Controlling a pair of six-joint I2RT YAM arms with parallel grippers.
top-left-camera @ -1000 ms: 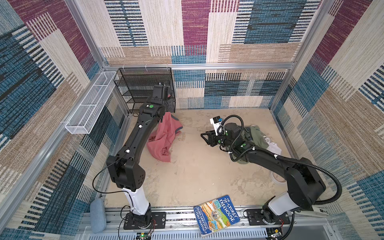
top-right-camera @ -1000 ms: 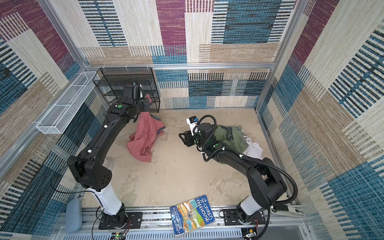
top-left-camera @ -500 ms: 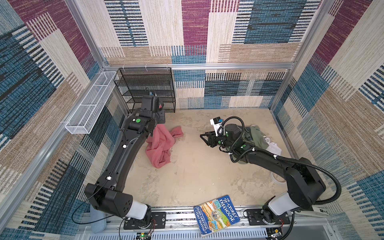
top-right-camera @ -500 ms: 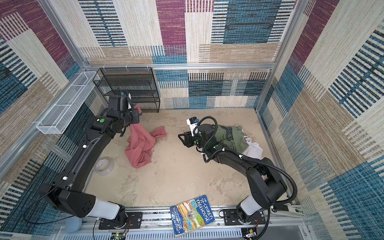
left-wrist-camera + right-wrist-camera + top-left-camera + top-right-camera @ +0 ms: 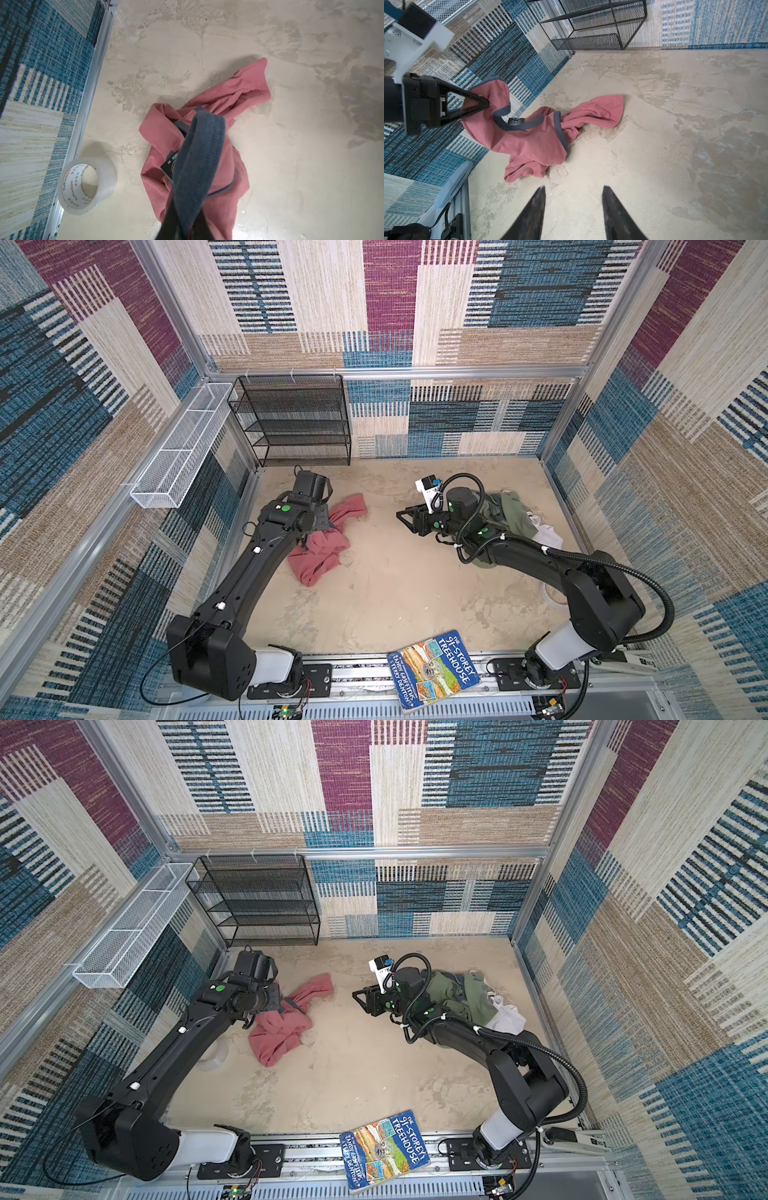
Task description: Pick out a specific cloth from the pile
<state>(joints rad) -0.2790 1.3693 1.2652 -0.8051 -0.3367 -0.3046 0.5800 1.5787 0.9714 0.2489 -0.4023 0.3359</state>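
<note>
Left gripper (image 5: 484, 105) clamps cloth (image 5: 320, 549) by its grey-blue trim. The rest lies on floor (image 5: 395, 593), well apart from pile (image 5: 513, 514). Right gripper (image 5: 574, 187) is just beside pile, jaws apart, empty.

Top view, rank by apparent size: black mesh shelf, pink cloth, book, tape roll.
1. black mesh shelf
2. pink cloth and book: look alike, so not ranked; the cloth is crumpled.
3. tape roll
</note>
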